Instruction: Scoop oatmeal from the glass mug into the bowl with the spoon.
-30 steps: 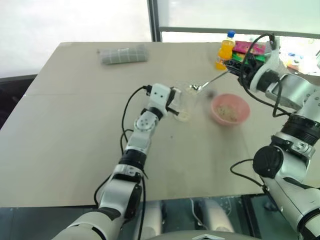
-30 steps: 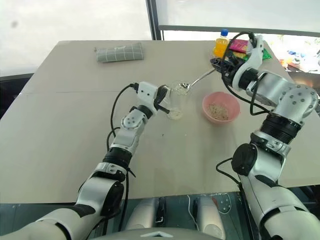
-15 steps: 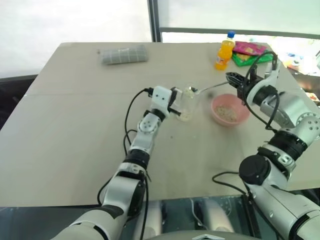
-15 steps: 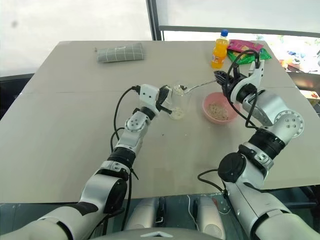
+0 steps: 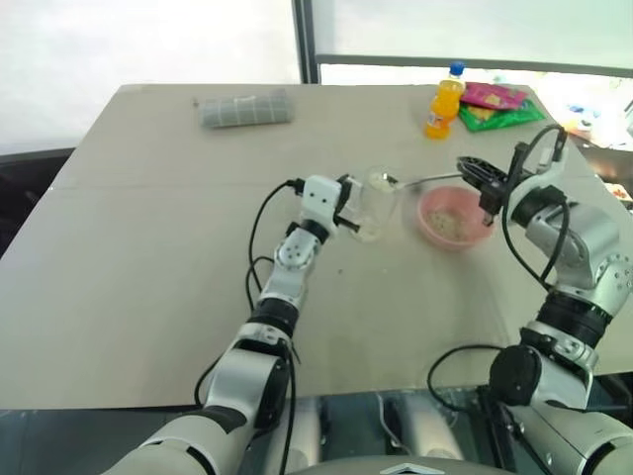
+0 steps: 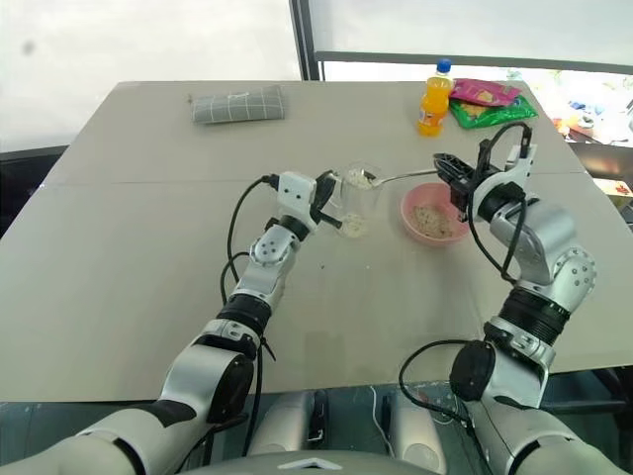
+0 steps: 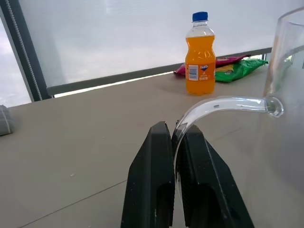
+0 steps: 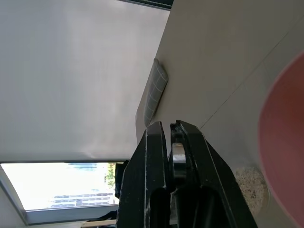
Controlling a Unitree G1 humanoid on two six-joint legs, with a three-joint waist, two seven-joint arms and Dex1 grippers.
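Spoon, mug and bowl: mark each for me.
spoon (image 6: 404, 176): right eye view, on the handle.
mug (image 6: 358, 203): right eye view, on the glass wall.
bowl (image 6: 407, 210): right eye view, on the pink rim.

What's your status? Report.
Left gripper shut on glass mug handle, mug tilted. Right gripper shut on spoon, its tip at the mug mouth. Bowl holds oatmeal. Nothing in the way.

Table (image 5: 148, 257): beige, wide.
Orange drink bottle (image 5: 446, 102): upright, blue cap, far right.
Snack packets (image 5: 497, 107): pink and green, just right of bottle.
Folded grey cloth (image 5: 243, 108): far left.
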